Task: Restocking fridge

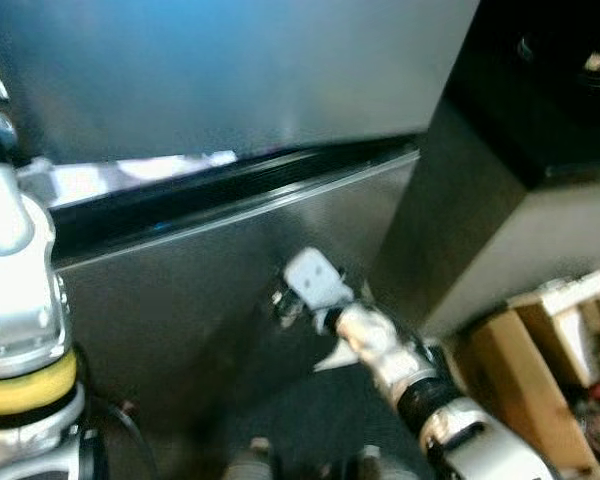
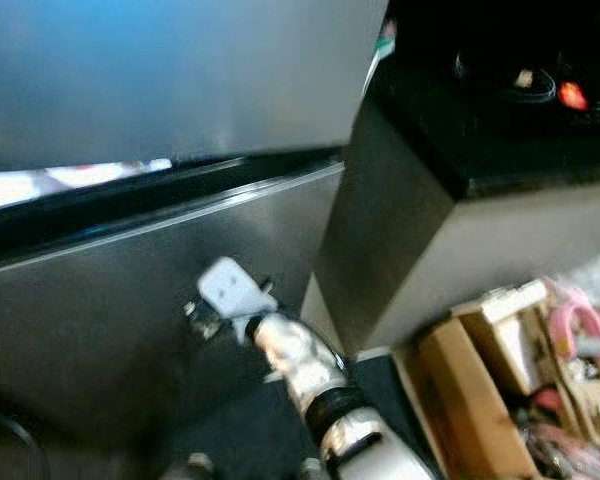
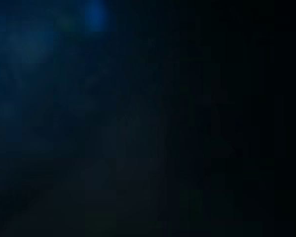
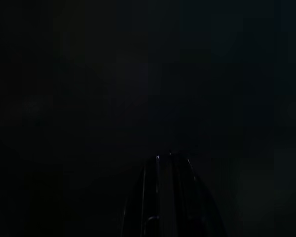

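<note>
Close against the steel fridge door (image 1: 180, 290), right gripper (image 1: 285, 305), fingers' state unclear; cardboard box (image 1: 510, 370) nearby

Upper fridge door (image 1: 230, 70) lies above the lower fridge door (image 1: 210, 270); a dark horizontal gap (image 1: 230, 185) runs between the 2. Right arm (image 1: 400, 365) reaches forward from the lower right, its wrist end close against the lower door's face, near that door's right edge. Left arm (image 1: 15, 300) stands at the far left, before the lower door. Right of the fridge and just beside it stands a cabinet (image 2: 450, 240), with blurred small items (image 2: 540, 90) on its top. On the floor before the cabinet, at the far right, sits an open cardboard box (image 2: 460, 400) with mixed goods (image 2: 580, 370) in it.
</note>
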You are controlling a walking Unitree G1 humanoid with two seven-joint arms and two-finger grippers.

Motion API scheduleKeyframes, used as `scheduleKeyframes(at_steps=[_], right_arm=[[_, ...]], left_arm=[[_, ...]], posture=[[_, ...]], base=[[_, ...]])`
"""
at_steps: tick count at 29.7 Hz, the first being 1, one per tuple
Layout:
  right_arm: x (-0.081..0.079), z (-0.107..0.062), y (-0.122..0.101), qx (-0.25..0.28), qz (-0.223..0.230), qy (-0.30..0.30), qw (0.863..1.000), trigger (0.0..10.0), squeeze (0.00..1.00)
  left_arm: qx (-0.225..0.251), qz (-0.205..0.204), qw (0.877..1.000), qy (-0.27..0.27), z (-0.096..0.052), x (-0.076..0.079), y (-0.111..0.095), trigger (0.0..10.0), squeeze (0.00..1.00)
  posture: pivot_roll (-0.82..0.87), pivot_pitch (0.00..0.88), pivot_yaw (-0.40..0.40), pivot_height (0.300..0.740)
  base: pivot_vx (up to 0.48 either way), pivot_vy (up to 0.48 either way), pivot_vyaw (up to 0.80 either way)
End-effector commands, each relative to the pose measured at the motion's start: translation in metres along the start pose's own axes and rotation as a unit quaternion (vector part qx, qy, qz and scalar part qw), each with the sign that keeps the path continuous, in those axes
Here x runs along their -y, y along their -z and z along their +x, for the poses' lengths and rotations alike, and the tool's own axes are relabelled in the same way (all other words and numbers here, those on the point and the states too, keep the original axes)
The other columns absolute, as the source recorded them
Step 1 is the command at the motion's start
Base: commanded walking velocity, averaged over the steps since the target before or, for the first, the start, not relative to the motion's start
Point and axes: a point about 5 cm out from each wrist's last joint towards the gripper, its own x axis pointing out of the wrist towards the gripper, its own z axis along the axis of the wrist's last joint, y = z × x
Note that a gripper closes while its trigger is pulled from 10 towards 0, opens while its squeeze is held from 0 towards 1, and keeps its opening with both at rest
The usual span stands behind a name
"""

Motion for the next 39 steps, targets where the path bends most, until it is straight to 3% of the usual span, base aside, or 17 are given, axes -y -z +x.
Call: scheduleKeyframes(at_steps=[1,11,16,23,24,25,28,30,31,33,37,39], right_arm=[[0.005,-0.001,0.002,-0.006,0.011,0.015,1.0,10.0,0.04],[0.007,-0.002,0.004,-0.006,0.012,0.016,1.0,10.0,0.04],[0.0,-0.01,0.018,-0.022,0.012,-0.007,1.0,10.0,0.03],[-0.005,-0.018,0.03,-0.03,0.018,-0.024,0.999,10.0,0.03],[-0.008,-0.022,0.034,-0.034,0.017,-0.032,0.999,10.0,0.02],[-0.013,-0.026,0.041,-0.043,0.012,-0.052,0.998,10.0,0.02],[-0.015,-0.027,0.042,-0.045,0.008,-0.059,0.997,10.0,0.02],[-0.019,-0.026,0.041,-0.04,0.003,-0.075,0.996,10.0,0.02],[-0.019,-0.026,0.041,-0.04,0.003,-0.075,0.996,10.0,0.02],[-0.02,-0.023,0.037,-0.036,0.001,-0.082,0.996,10.0,0.03],[-0.021,-0.021,0.035,-0.035,-0.002,-0.085,0.996,10.0,0.03],[-0.021,-0.021,0.035,-0.035,-0.002,-0.086,0.996,10.0,0.03]], left_arm=[[-0.011,-0.001,1.0,0.014,-0.002,0.006,0.003,10.0,0.0],[-0.004,-0.005,1.0,0.021,-0.004,0.008,0.002,10.0,0.0],[0.053,0.035,0.997,0.051,-0.018,0.014,-0.013,10.0,0.0],[0.098,0.048,0.992,0.06,-0.025,0.017,-0.026,10.0,0.0],[0.129,0.05,0.988,0.07,-0.026,0.02,-0.034,10.0,0.0],[0.171,0.036,0.98,0.099,-0.03,0.029,-0.048,10.0,0.0],[0.177,0.026,0.977,0.111,-0.031,0.031,-0.051,10.0,0.0],[0.176,-0.014,0.975,0.135,-0.036,0.036,-0.055,10.0,0.0],[0.176,-0.014,0.975,0.135,-0.036,0.036,-0.055,10.0,0.0],[0.172,-0.062,0.97,0.159,-0.039,0.04,-0.063,10.0,0.0],[0.147,-0.096,0.966,0.191,-0.044,0.047,-0.063,10.0,0.0],[0.113,-0.128,0.959,0.228,-0.054,0.055,-0.057,10.0,0.0]], posture=[[0.1,0.116,-0.027,0.74],[0.1,0.114,-0.025,0.74],[0.1,0.114,-0.027,0.74],[0.1,0.113,-0.031,0.74],[0.1,0.112,-0.03,0.74],[0.09,0.111,-0.032,0.74],[0.09,0.111,-0.032,0.74],[0.1,0.109,-0.034,0.74],[0.1,0.109,-0.034,0.74],[0.1,0.107,-0.036,0.74],[0.1,0.107,-0.036,0.74],[0.1,0.109,-0.036,0.74]], base=[[0.386,0.0,0.0],[0.19,0.0,0.0],[0.0,0.0,0.0],[0.0,0.0,0.0],[0.0,0.0,0.0],[0.0,0.0,0.0],[0.0,0.0,0.0],[0.0,0.0,0.0],[0.0,0.0,0.0],[0.0,0.0,0.0],[0.0,0.0,0.0],[0.0,0.0,0.0]])
